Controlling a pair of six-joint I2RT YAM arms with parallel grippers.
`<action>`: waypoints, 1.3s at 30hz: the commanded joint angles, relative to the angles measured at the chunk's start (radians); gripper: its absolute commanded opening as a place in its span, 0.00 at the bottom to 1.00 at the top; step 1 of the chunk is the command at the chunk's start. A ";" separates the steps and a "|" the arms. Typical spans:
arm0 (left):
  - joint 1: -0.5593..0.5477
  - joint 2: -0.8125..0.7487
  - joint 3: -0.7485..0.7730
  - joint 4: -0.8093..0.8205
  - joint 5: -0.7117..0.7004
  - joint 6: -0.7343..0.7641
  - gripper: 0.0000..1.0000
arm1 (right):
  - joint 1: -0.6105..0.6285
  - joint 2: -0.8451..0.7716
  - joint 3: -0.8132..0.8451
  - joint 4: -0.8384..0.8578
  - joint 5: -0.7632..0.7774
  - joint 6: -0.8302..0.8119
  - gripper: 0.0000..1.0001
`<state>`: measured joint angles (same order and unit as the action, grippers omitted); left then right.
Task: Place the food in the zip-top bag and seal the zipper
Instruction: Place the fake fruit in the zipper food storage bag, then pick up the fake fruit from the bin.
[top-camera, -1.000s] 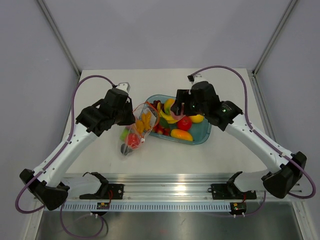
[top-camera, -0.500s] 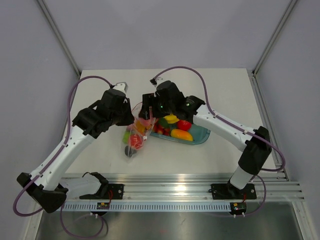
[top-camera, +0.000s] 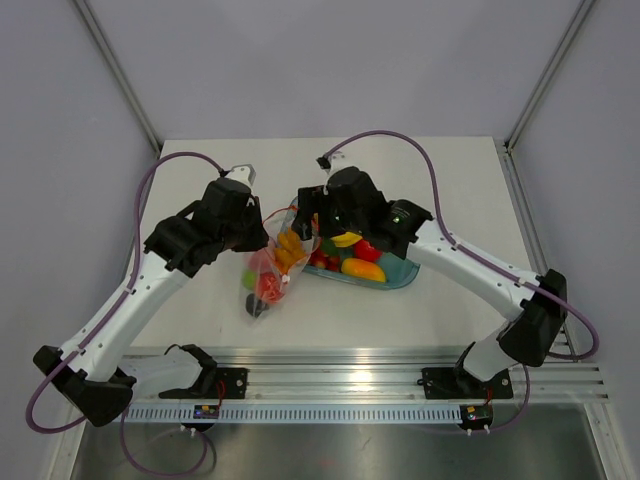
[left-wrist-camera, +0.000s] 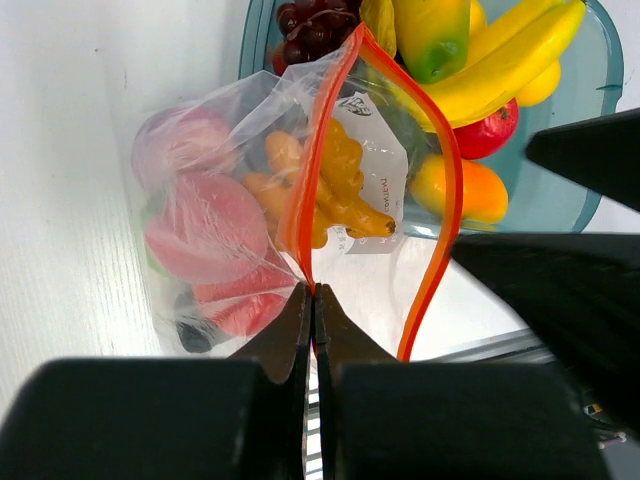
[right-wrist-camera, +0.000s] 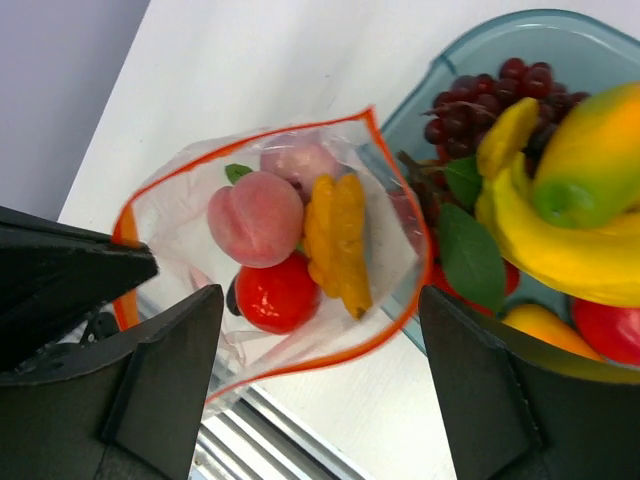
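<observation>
The zip-top bag (top-camera: 270, 268) hangs tilted left of the tray with its mouth open. My left gripper (left-wrist-camera: 313, 290) is shut on the orange-red zipper (left-wrist-camera: 322, 130) at one end of that mouth. Food inside the bag includes a pink peach (right-wrist-camera: 255, 215), a red tomato (right-wrist-camera: 277, 293) and a yellow-orange piece (right-wrist-camera: 337, 240). My right gripper (right-wrist-camera: 320, 300) stands open just above the bag's mouth, nothing between its fingers. More food lies in the tray: bananas (top-camera: 345, 238), a red fruit (top-camera: 366, 250), a mango (top-camera: 362, 269) and dark grapes (right-wrist-camera: 480, 95).
The blue-tinted clear tray (top-camera: 404, 270) sits right of the bag, partly under my right arm. An aluminium rail (top-camera: 350, 385) runs along the near table edge. Purple cables loop above both arms.
My right gripper has swung left from over the tray to the bag's mouth and opened wider. The pink peach now lies in the bag. The left gripper has kept its hold.
</observation>
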<state>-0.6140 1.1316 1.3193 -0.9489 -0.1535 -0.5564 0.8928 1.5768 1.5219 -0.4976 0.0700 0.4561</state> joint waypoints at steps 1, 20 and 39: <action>0.002 -0.016 0.000 0.050 0.005 -0.005 0.00 | -0.028 -0.090 -0.057 -0.002 0.143 -0.005 0.85; 0.002 -0.016 -0.015 0.067 0.019 0.003 0.00 | -0.272 -0.143 -0.511 0.033 0.102 -0.036 0.86; 0.002 -0.020 -0.031 0.087 0.034 0.006 0.00 | -0.272 0.049 -0.545 0.410 0.249 -0.093 0.87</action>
<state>-0.6140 1.1316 1.2987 -0.9249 -0.1398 -0.5549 0.6205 1.6169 0.9463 -0.1753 0.2516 0.3733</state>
